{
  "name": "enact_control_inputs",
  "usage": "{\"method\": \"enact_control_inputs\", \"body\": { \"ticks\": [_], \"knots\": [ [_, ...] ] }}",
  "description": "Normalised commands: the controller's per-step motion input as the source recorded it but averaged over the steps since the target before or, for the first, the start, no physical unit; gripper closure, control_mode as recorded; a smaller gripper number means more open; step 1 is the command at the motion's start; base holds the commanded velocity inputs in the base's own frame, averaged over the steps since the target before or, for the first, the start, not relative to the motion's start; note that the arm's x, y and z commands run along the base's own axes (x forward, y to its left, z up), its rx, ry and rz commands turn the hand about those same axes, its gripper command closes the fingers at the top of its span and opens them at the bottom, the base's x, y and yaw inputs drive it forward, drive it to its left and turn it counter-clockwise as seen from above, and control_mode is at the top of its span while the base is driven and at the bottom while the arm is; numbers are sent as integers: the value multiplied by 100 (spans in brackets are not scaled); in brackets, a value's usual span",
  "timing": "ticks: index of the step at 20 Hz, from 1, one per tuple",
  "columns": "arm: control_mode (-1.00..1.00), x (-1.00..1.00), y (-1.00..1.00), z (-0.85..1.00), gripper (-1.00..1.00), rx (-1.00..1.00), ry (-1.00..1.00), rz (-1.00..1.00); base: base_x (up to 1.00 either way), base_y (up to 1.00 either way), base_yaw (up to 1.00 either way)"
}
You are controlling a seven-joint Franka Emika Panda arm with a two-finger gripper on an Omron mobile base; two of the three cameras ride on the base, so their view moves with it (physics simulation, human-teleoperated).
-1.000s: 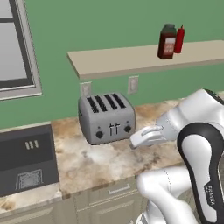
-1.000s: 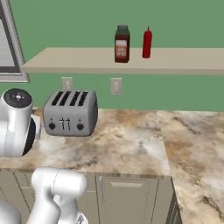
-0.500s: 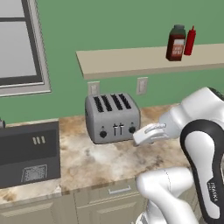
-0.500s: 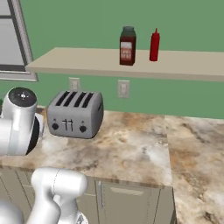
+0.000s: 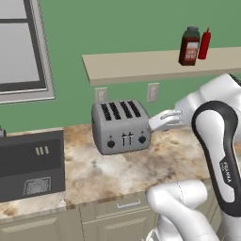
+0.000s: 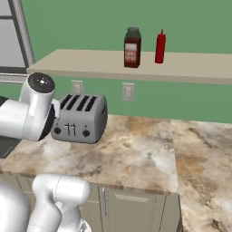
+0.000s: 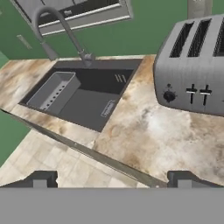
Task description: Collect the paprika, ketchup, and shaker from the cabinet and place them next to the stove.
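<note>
Red-brown squat paprika (image 6: 132,47) and slim glossy ketchup (image 6: 160,47) stand on the flat tan cabinet (image 6: 90,63); gripper (image 7: 112,179) jaws wide above speckled stone counter (image 6: 136,149).

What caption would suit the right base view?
Paprika and ketchup wait on the shelf above a toaster.

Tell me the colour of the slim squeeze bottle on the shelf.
Bright red; the ketchup shows best in the right base view.

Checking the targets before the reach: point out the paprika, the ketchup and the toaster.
paprika (image 6: 132,50), right base view, on its pale front label.
ketchup (image 6: 159,48), right base view, on the red bottle body.
toaster (image 5: 123,133), left base view, on its steel front face.
</note>
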Motion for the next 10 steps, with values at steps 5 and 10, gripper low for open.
{"method": "enact_control_inputs", "body": {
  "ticks": [5,10],
  "knots": [
    [-100,28,-42,33,-100,-3,-12,-11,0,0,0],
    [-100,0,-60,5,-100,-20,-27,-23,0,0,0]
  ]
}}
